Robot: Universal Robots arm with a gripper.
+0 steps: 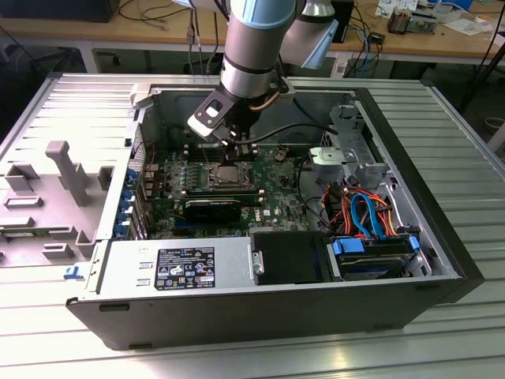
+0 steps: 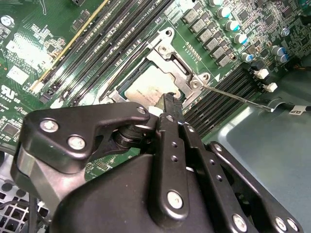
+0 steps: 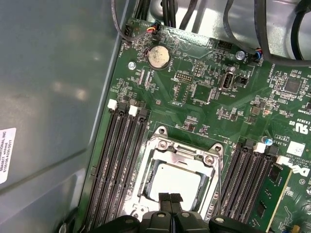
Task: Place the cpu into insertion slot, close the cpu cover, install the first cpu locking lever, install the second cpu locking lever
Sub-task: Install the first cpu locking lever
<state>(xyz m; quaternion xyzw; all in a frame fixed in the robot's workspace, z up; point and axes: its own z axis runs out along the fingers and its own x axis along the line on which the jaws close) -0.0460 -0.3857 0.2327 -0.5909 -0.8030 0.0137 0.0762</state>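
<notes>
The hand (image 3: pixel 170 196), shut and empty, is held at the cpu cover (image 3: pixel 187 155) edge, where the cover could be bent by a slip.

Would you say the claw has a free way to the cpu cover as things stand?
Probably yes: the claw hangs just above the cpu cover, and nothing appears to lie between them.

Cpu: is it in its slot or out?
In: the cpu lies flat beneath the lowered cover, showing through its window in both wrist views.
</notes>
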